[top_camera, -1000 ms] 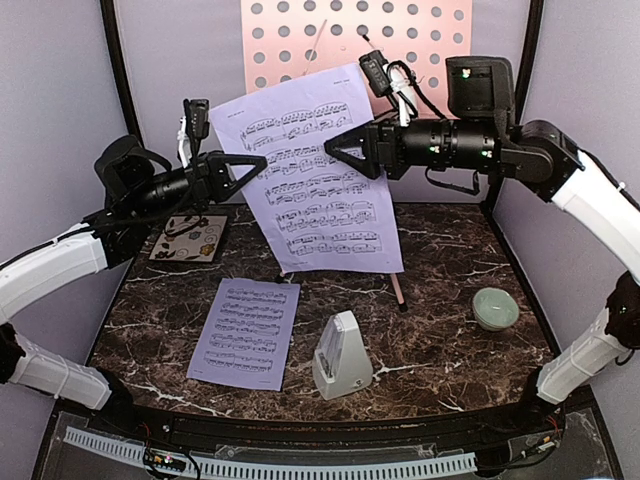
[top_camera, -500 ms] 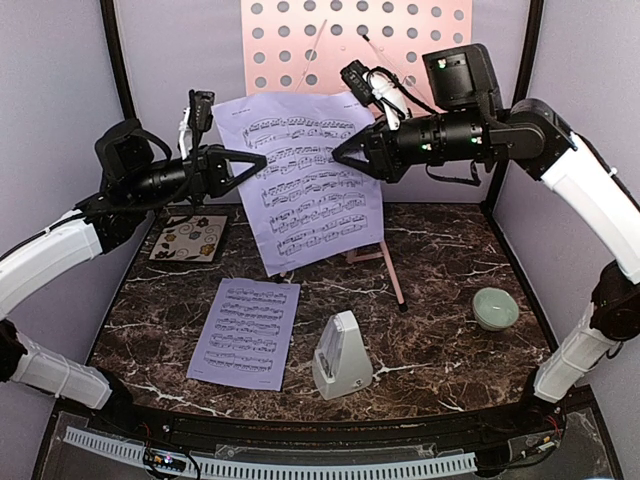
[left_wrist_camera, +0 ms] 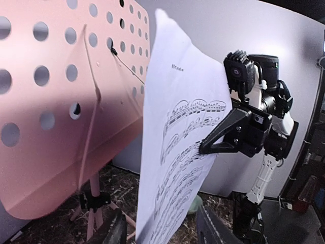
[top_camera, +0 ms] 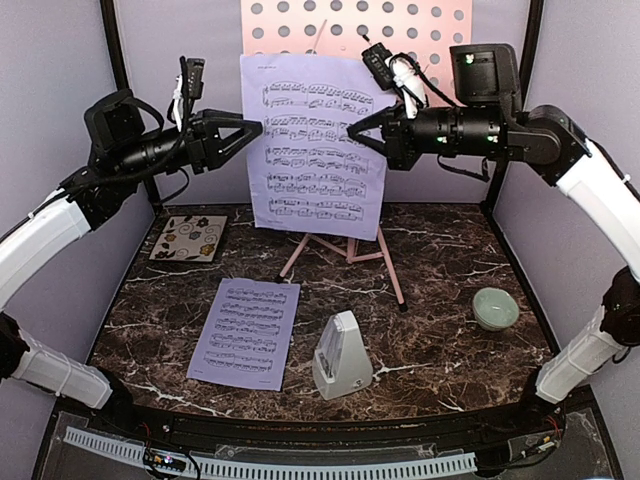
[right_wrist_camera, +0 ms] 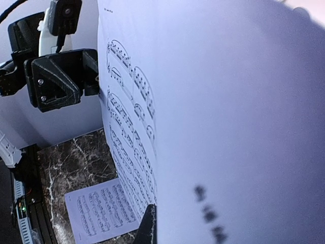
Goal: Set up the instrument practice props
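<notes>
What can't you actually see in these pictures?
- Top view: the held sheet covers much of the pink stand's desk.
- Right wrist view: the same sheet, close and blurred, hides most of the right gripper.
- Top view: markings on the metronome are too small to read.

Upright page [top_camera: 315, 140] blocks reach to the stand's desk [top_camera: 430, 35].

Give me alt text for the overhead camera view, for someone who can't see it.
The right gripper pinches the right edge of a lavender sheet-music page, upright before a pink perforated music stand; the left gripper, fingers open, flanks its left edge. On the marble table below sit a second page, a metronome, a green bowl and a floral coaster.
</notes>
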Robot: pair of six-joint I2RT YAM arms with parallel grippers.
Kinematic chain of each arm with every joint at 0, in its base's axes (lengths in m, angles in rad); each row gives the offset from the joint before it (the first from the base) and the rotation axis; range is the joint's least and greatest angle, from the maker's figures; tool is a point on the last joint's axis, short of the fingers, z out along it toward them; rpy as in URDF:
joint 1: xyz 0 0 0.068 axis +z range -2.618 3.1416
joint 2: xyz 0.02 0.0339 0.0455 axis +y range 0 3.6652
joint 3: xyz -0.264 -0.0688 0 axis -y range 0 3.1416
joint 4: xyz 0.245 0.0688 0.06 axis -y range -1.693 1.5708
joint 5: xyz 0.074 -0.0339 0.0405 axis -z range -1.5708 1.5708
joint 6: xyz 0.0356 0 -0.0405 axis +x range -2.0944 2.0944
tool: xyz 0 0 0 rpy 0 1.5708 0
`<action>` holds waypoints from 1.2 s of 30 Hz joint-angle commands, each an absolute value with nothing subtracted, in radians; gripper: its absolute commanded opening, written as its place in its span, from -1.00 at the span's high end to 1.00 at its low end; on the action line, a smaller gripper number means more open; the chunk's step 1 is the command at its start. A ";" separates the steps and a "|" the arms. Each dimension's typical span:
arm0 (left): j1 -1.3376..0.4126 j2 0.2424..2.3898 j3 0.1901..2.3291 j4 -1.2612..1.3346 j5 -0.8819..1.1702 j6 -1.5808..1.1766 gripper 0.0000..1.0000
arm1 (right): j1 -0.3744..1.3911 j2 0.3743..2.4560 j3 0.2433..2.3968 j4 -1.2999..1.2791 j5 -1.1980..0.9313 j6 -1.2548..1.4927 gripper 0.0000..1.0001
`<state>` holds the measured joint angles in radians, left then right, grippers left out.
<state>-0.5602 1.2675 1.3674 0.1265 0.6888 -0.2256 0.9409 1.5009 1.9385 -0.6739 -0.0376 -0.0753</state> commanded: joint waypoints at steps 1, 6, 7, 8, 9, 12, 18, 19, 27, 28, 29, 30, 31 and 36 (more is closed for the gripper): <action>-0.603 1.283 1.480 0.052 0.480 -0.094 0.00 | 0.894 1.462 1.998 -0.560 0.011 -0.087 1.00; -0.706 1.393 1.707 -0.068 0.229 0.055 -0.04 | 0.853 1.463 2.065 -0.516 0.041 -0.066 1.00; -0.713 1.412 1.744 -0.082 0.197 0.063 -0.04 | 0.846 1.465 2.077 -0.513 0.044 -0.062 1.00; -0.718 1.427 1.774 -0.088 0.171 0.069 -0.05 | 0.841 1.465 2.084 -0.510 0.052 -0.061 1.00; -0.722 1.439 1.795 -0.092 0.148 0.076 -0.05 | 0.838 1.464 2.087 -0.505 0.065 -0.059 1.00; -0.735 1.463 1.836 -0.113 0.090 0.102 -0.05 | 0.831 1.450 2.080 -0.481 0.083 -0.064 1.00; -0.739 1.468 1.829 -0.107 -0.042 0.133 0.00 | 0.830 1.420 2.107 -0.499 0.183 -0.131 1.00; -0.738 1.472 1.831 -0.106 -0.058 0.143 0.00 | 0.830 1.417 2.112 -0.501 0.203 -0.146 1.00; -0.738 1.522 1.865 -0.097 -0.045 0.180 0.02 | 0.830 1.499 2.291 -0.583 0.345 -0.234 1.00; -0.739 1.529 1.872 -0.095 -0.011 0.183 0.02 | 0.831 1.505 2.314 -0.593 0.368 -0.239 1.00; -0.738 1.536 1.873 -0.086 0.014 0.185 0.02 | 0.830 1.505 2.317 -0.596 0.381 -0.243 1.00; -0.739 1.543 1.876 -0.073 0.034 0.184 0.02 | 0.831 1.500 2.310 -0.596 0.393 -0.248 1.00; -0.739 1.553 1.885 -0.070 0.048 0.184 0.02 | 0.830 1.498 2.304 -0.595 0.402 -0.252 1.00; -0.738 1.627 1.988 -0.099 0.098 0.182 0.02 | 0.830 1.493 2.276 -0.581 0.417 -0.270 1.00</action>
<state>-0.7341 1.5978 1.9060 -0.1070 0.0334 0.1696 0.8368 1.4902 2.2894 -0.5926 0.3698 -0.2401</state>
